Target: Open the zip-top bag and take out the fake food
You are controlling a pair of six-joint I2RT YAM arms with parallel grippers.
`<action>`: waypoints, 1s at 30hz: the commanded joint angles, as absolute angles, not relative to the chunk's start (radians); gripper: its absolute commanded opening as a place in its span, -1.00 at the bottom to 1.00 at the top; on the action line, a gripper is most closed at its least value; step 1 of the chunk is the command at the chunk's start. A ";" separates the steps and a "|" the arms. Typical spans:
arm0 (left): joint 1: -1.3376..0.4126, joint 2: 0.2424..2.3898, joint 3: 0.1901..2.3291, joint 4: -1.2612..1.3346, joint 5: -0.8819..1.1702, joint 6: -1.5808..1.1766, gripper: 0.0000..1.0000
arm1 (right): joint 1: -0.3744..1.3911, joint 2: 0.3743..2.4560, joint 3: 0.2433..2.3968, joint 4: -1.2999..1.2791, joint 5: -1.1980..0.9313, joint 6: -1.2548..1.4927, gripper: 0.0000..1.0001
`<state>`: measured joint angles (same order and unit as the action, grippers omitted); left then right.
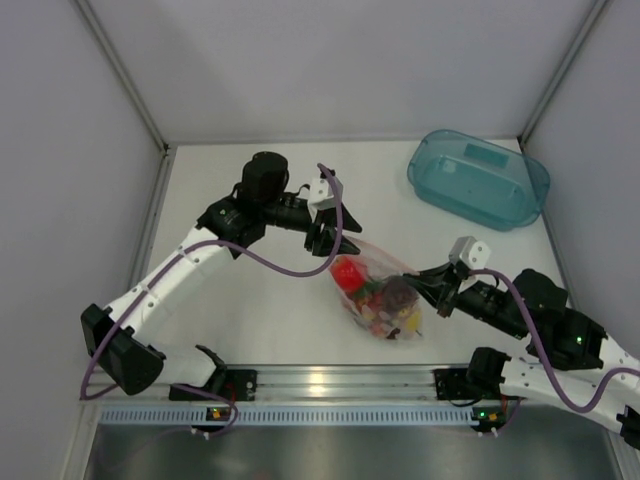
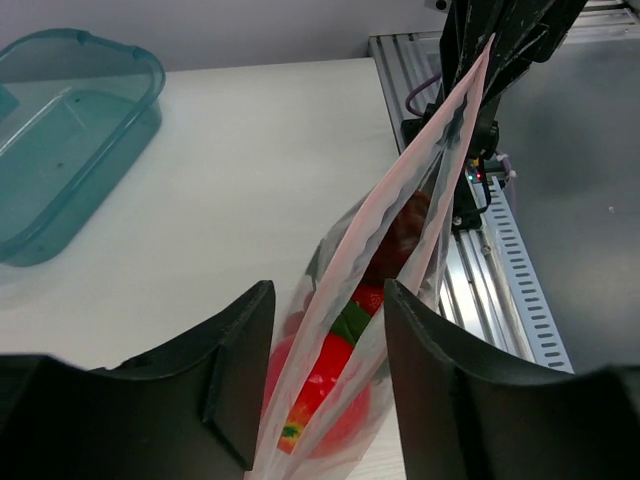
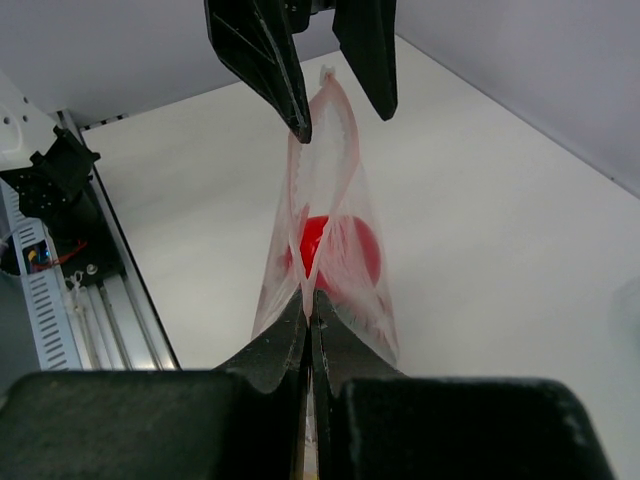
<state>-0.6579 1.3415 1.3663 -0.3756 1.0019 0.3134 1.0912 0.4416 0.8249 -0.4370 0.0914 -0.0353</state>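
**No legible writing in any view.**
The teal tub (image 1: 478, 185) carries a pale rectangular patch, and the red apple (image 2: 335, 395) inside the zip-top bag (image 2: 396, 200) shows a small multicoloured mark near its lower edge. Both are too small or blurred to make out any letters, numbers or brand.

White table (image 1: 260, 320) with teal tub (image 1: 478, 180) far right, zip-top bag (image 1: 380, 295) of fake food (image 1: 348, 272) mid-table

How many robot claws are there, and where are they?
2. The left gripper sits open around one end of the zip-top bag edge; the right gripper is pinched shut on the other end. None look hidden.
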 commanded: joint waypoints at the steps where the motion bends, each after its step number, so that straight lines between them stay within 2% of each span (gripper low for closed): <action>1: -0.663 1.335 1.350 -0.357 1.066 0.325 0.06 | 1.104 0.443 0.845 -0.353 0.080 -0.052 -1.00; 2: -0.663 1.338 1.351 -0.356 1.062 0.321 -0.02 | 1.104 0.440 0.845 -0.350 0.069 -0.055 -1.00; 10: -0.664 1.391 1.371 -0.362 1.068 0.296 0.00 | 1.104 0.410 0.822 -0.305 0.028 -0.094 -1.00; 12: -0.664 1.397 1.374 -0.371 1.080 0.302 -0.06 | 1.104 0.414 0.822 -0.301 0.037 -0.100 -1.00; 13: -0.664 1.396 1.374 -0.373 1.088 0.307 -0.38 | 1.104 0.414 0.821 -0.301 0.043 -0.100 -1.00; 16: -0.664 1.375 1.373 -0.374 1.078 0.316 -0.83 | 1.104 0.437 0.830 -0.298 0.084 -0.100 -1.00; 18: -0.664 1.356 1.381 -0.376 1.025 0.308 -1.00 | 1.104 0.454 0.836 -0.293 0.135 -0.092 -1.00; 19: -0.664 1.350 1.385 -0.376 0.996 0.298 -1.00 | 1.104 0.480 0.842 -0.291 0.158 -0.087 -1.00; 22: -0.664 1.341 1.425 -0.374 0.832 0.224 -1.00 | 1.104 0.558 0.891 -0.302 0.236 -0.077 -0.88; 23: -0.664 1.347 1.440 -0.374 0.687 0.189 -1.00 | 1.104 0.581 0.929 -0.317 0.286 -0.069 -0.78; 24: -0.666 1.348 1.474 -0.374 0.617 0.119 -1.00 | 1.104 0.638 0.951 -0.327 0.332 -0.033 -0.58; 25: -0.664 1.356 1.488 -0.374 0.542 0.089 -1.00 | 1.103 0.670 0.977 -0.342 0.386 -0.008 -0.55; 26: -0.664 1.361 1.502 -0.374 0.484 0.062 -1.00 | 1.103 0.699 1.033 -0.360 0.487 0.038 -0.66; 30: -0.664 1.355 1.538 -0.374 0.171 -0.085 -1.00 | 1.097 0.839 1.138 -0.452 0.603 0.217 -0.60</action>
<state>-0.6651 1.3834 1.4788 -0.4129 0.4706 0.0620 1.0908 0.7879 1.0523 -0.4255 0.4381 0.0669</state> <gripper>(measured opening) 0.020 0.197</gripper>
